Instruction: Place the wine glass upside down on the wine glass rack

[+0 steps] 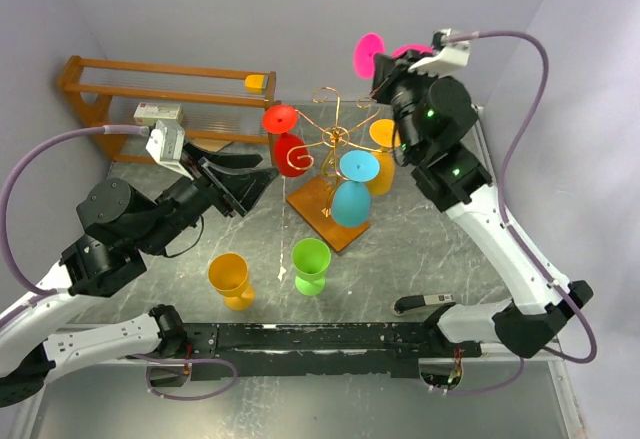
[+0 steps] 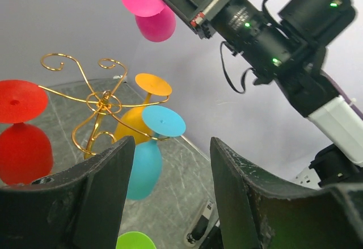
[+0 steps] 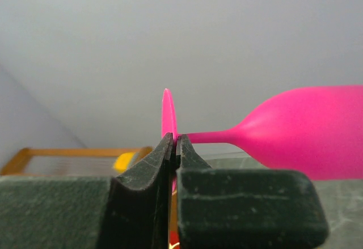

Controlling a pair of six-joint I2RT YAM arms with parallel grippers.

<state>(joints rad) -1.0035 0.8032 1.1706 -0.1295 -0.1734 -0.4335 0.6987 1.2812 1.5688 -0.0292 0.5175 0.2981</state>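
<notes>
While your right arm is reaching high over the far right part of the table (image 1: 420, 249), right hand (image 1: 386, 65): it is clamping the thin stem of the pink wine glass (image 1: 370, 54), with its fingers pressing together right beside the foot disc.
Pink wine glass: you are holding it up in the air, clear of the table. It is hanging just beyond the far right side of the wine glass rack (image 1: 338, 135) and touching none of the gold arms. In the left wrist view its foot is sitting above its bowl.
Wine glass rack: it is standing on its flat wooden base around the middle of the table, a little toward the far edge.
Glasses on the rack: a red glass (image 1: 285, 144) is hanging on the left side, a teal glass (image 1: 352, 194) on the near side and an orange glass (image 1: 385, 154) on the right side, all with the bowl down.
Left hand (image 1: 250, 184): its jaws are standing wide apart and gripping nothing. You are pointing it at the rack from the left side of the table, near the red glass but apart from it.
Near edge: a green glass (image 1: 310, 264) and a yellow glass (image 1: 232, 279) are standing on the table near each other, not touching.
Far left corner: a wooden shelf unit (image 1: 160, 84) is sitting against the wall.
</notes>
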